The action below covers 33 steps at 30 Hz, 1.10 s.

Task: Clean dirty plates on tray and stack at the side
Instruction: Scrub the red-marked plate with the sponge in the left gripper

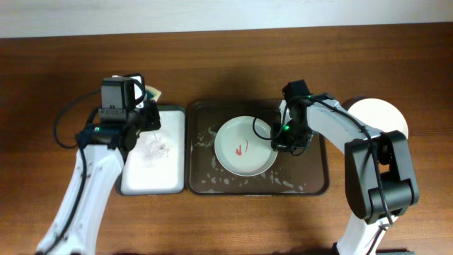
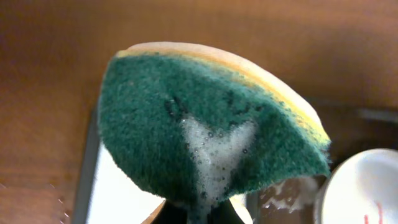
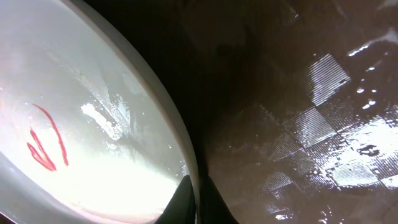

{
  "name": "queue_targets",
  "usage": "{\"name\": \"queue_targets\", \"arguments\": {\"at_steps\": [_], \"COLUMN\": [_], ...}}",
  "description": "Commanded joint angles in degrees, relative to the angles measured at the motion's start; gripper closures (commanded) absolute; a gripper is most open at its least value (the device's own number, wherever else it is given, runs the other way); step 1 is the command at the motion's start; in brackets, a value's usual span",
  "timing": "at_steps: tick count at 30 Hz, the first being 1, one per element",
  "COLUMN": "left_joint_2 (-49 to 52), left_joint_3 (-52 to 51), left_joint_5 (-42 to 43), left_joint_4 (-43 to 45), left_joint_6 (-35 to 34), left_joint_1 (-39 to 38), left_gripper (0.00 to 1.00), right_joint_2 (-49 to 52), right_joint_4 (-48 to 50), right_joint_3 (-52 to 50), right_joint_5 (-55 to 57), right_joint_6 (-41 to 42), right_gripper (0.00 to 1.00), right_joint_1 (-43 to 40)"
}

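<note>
The red-smeared plate (image 1: 241, 152) lies on the tray (image 1: 306, 173) — right tool (image 3: 194, 199) pinching its right rim. The left tool (image 1: 145, 113), clamped on the soapy sponge (image 2: 211, 124), hangs well to the plate's left, above the smaller white tray (image 1: 134, 180).

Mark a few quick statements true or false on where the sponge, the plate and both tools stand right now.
1. The left tool holds a green and yellow sponge with foam on it. True.
2. The plate on the dark tray is wiped clean. False: red smears show on it.
3. The right tool grips the plate's right rim. True: its fingers sit either side of the rim.
4. The sponge touches the plate. False: it is held near the white tray, apart from the plate.
5. A second plate lies on the table, right of the dark tray. True.
</note>
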Motion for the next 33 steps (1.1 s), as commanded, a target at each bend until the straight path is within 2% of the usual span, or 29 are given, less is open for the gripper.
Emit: {"name": "queue_targets", "arguments": {"at_steps": [1,3,11,13,16,20,22,26,29,33], "left_joint_2": [-6.3,-7.0,-7.0,-6.7,-3.1,8.6,11.1,11.1,11.6,16.6], "left_joint_3": [0.8,0.8,0.8,0.8,0.8,0.8,0.8,1.6,1.6,1.6], "left_joint_5": [-6.7,-9.0,-8.7,-8.1,-0.8,0.2,1.4,11.3,11.7,13.5], "left_joint_4": [0.3,0.3,-0.4,-1.3,-3.6,-6.7,-6.5,-1.4,3.7,10.5], "left_joint_6": [2.8,2.8,2.7,0.1,-1.0,-7.2,-7.1,-6.4,-11.6,-22.5], "left_joint_1": [-2.6,-3.8,-4.3,-4.3,-4.9,-6.9,-8.2,-13.6,-19.1,-25.2], "left_gripper": [1.0,1.0,1.0,1.0,1.0,1.0,1.0,1.0,1.0,1.0], "right_joint_2": [0.8,0.8,0.8,0.8,0.8,0.8,0.8,0.8,0.8,0.8], "right_joint_4": [0.0,0.0,0.0,0.0,0.0,0.0,0.0,0.0,0.0,0.0], "right_joint_3": [-1.4,-1.4,-1.4,-1.4,-1.4,-1.4,-1.4,-1.4,-1.4,-1.4], "right_joint_5": [1.7,1.7,1.7,1.7,1.7,1.7,1.7,1.7,1.7,1.6], "right_joint_6": [0.4,0.4,0.4,0.4,0.4,0.4,0.4,0.4,0.4,0.4], "right_gripper": [0.96,0.96,0.96,0.96,0.96,0.96,0.96,0.96,0.96,0.96], "right_joint_1": [0.4,0.4,0.4,0.4,0.4,0.4,0.4,0.4,0.4,0.4]}}
